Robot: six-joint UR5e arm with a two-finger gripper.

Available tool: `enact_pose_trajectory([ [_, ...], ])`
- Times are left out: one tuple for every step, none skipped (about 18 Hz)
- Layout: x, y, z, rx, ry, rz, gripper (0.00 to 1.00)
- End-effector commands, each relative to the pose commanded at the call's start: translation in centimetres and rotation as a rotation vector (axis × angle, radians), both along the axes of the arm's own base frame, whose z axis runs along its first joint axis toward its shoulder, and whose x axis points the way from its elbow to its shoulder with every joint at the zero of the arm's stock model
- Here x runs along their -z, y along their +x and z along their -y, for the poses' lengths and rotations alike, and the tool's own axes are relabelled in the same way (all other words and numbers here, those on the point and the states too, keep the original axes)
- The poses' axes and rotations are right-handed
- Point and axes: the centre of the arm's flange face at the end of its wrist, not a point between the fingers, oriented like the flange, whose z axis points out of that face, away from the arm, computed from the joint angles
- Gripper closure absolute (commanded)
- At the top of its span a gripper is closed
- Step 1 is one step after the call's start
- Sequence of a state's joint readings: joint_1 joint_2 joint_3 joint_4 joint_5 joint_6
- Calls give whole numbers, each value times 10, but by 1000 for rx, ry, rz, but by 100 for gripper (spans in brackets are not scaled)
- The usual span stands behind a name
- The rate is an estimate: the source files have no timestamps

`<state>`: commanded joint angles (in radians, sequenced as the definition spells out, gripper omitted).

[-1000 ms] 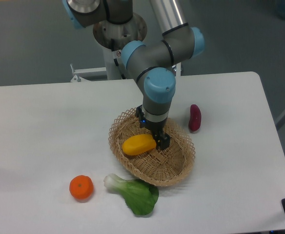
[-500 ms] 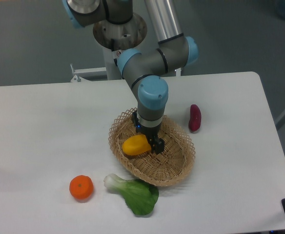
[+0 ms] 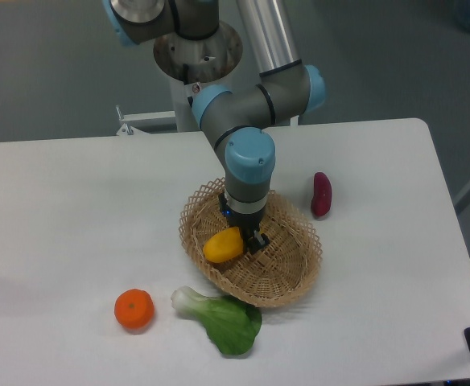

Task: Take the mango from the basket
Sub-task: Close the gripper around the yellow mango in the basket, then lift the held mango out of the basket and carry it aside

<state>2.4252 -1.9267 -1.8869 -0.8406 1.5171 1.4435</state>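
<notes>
— From the fixed camera, where do we stand with the smooth oblong yellow-orange mango [image 3: 223,244]?

— It lies inside the shallow oval basket of tan woven wicker [image 3: 293,277], toward the left of its floor. Our black two-finger gripper [image 3: 249,239] is down in the basket, at the mango's right end, under the blue-capped wrist.

— Are the jaws clamped on it?

— We cannot tell. The wrist hides most of the fingers, and only one dark fingertip [image 3: 257,240] shows beside the fruit, seemingly touching it.

— So how far along are we?

— We judge the reach done and the grasp in hand or about to be. The mango looks low among the wicker, so the lift out of the basket remains.

— Anything near?

— A round orange tangerine [image 3: 133,310] and a green leafy bok choy [image 3: 223,320] sit nearer the camera, outside the basket; a dark red-purple sweet potato [image 3: 321,194] lies to the right. All are apart from the gripper.
</notes>
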Motion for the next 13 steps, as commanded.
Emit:
enact_pose_trajectory([
  [-4, -5, 2, -9, 5, -6, 77],
  [-11, -8, 4, -20, 14, -14, 77],
  [-19, -10, 8, -27, 20, -19, 77],
  [-22, -14, 10, -35, 26, -20, 77],
  [-26, -18, 10, -41, 32, -25, 77],
  [-32, -22, 8, -51, 40, -36, 77],
  [-42, -31, 7, -78, 48, -51, 77],
  [-53, -41, 6, -99, 52, -53, 77],
  [-64, -49, 3, -108, 48, -49, 77],
  [-76, -62, 0, -118, 43, -43, 77],
  [-87, -78, 0, -134, 37, -34, 77],
  [-94, -91, -3, -143, 30, -22, 77],
  [-102, -103, -8, -148, 32, -24, 77],
])
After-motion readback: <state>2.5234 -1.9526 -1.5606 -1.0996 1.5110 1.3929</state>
